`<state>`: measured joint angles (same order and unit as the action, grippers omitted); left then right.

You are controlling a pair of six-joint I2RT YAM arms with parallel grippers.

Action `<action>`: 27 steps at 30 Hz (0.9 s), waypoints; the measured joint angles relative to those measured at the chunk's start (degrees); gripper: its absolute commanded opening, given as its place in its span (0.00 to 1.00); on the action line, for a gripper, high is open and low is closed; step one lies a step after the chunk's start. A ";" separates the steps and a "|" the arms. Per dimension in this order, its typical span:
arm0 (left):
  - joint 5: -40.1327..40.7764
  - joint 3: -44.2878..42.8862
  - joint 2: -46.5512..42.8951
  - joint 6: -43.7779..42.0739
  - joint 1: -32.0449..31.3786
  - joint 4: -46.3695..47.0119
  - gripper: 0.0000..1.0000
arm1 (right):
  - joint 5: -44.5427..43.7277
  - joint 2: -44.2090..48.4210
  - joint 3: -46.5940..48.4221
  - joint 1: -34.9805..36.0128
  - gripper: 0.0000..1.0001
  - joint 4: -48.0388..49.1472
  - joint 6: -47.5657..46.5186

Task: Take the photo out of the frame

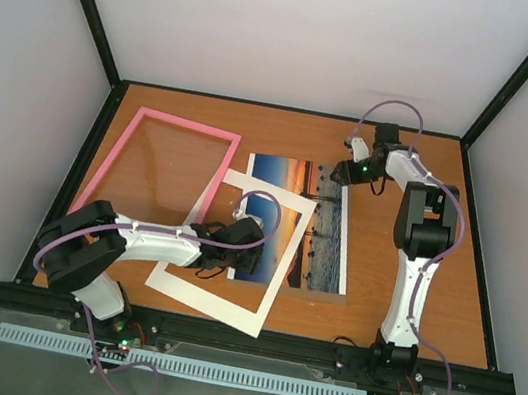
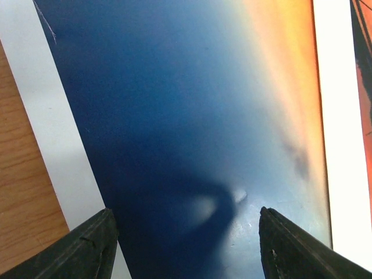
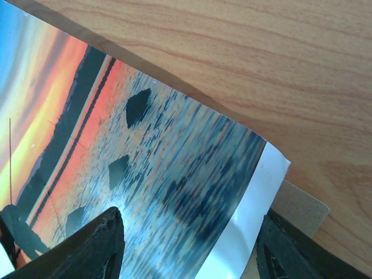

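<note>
Wood-grain table [image 1: 295, 132] bears glossy rectangular photo [image 1: 323, 238], thin pink frame [image 1: 185, 124].

You're looking at a glossy photo [image 2: 174, 116]; its print carries a soft sheen and a pale patch of glare. The mat [image 1: 211, 300] lying over it looks like smooth, matt paper card. The frame [image 1: 187, 123] has a smooth pink rim, though you can't tell what it's made of. Your tabletop [image 1: 422, 163] is smooth wood grain with a low sheen. The board [image 3: 299, 206] under the photo's corner is dull brown, like cardboard. The left fingers [image 2: 93, 247] look like dark, matt plastic.
</note>
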<state>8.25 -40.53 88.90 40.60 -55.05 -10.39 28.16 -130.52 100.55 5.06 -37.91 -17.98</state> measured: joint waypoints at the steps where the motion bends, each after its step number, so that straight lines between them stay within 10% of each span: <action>1: 0.00 -0.13 0.13 0.00 0.00 -0.04 0.67 | 0.11 -0.04 0.04 -0.07 0.59 0.02 0.00; 27: -0.37 -5.86 5.35 -0.70 0.00 -1.20 0.67 | 11.85 -4.87 5.38 -3.54 0.43 -3.76 -6.36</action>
<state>7.88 -46.39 94.26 39.90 -55.05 -11.60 40.01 -135.39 105.93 1.52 -41.67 -24.34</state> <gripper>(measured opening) 0.672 0.437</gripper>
